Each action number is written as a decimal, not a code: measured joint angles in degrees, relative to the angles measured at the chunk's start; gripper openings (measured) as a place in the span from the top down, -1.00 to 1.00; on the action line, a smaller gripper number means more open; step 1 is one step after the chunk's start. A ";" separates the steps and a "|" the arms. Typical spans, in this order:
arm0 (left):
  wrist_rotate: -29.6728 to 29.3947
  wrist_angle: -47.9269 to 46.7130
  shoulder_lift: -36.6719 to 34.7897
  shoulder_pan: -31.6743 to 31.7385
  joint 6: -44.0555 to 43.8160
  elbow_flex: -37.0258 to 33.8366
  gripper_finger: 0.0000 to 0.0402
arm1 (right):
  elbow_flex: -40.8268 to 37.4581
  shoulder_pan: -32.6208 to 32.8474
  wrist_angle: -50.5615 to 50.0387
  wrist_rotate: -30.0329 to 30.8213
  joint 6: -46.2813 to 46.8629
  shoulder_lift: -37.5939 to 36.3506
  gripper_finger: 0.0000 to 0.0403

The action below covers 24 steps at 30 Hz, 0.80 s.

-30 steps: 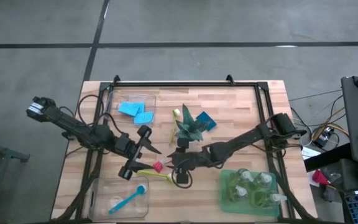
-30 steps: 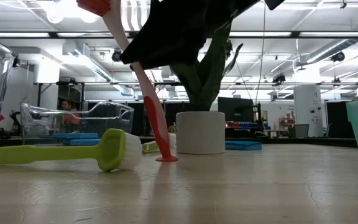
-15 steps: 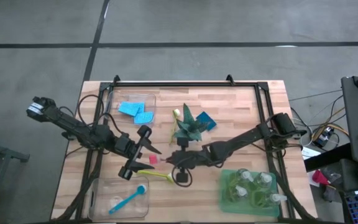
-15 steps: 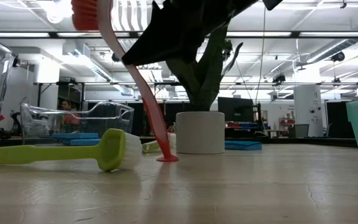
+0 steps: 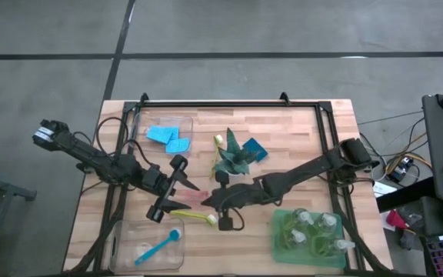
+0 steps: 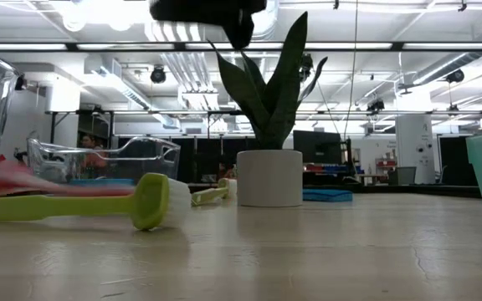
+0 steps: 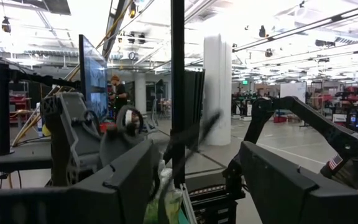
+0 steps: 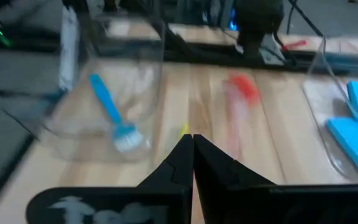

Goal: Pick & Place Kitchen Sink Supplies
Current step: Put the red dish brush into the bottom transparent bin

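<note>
The red-pink brush (image 5: 189, 198) lies blurred on the table between my two grippers, also in the low view (image 6: 19, 178) and the right wrist view (image 8: 241, 93). My right gripper (image 5: 208, 201) hangs just right of it, shut (image 8: 192, 146) with nothing between its fingers. My left gripper (image 5: 179, 192) stands open just left of the brush, holding nothing. A yellow-green brush (image 5: 194, 217) lies flat near them (image 6: 82, 205). A blue brush (image 5: 158, 247) lies in the near-left clear bin.
A potted plant (image 5: 230, 158) stands mid-table, with a blue sponge (image 5: 256, 148) to its right and a small yellow brush (image 5: 218, 141) to its left. Blue sponges (image 5: 168, 136) lie in the far-left clear bin. A green tray (image 5: 277, 240) with pump bottles sits near right.
My right gripper has shut and risen slightly. The red-pink brush, which stood slanted in its fingers with its handle end on the table, has come out of the fingers and dropped flat toward the left.
</note>
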 joint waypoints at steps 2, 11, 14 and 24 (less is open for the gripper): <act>0.00 0.01 0.00 0.01 -0.03 0.00 -0.17 | 0.14 0.04 0.11 -0.60 0.68 -0.32 0.97; -2.90 -14.68 -2.72 0.03 -4.75 0.52 -0.17 | -0.73 0.93 -3.78 -5.01 2.58 -0.06 0.96; -15.19 -30.76 -4.14 0.00 -9.76 2.35 -0.17 | -1.22 1.80 -5.06 -6.24 2.45 0.07 0.96; -28.72 -65.69 -0.28 2.73 -15.23 9.11 -0.16 | -1.04 4.68 -4.77 -7.20 -1.31 -0.05 0.96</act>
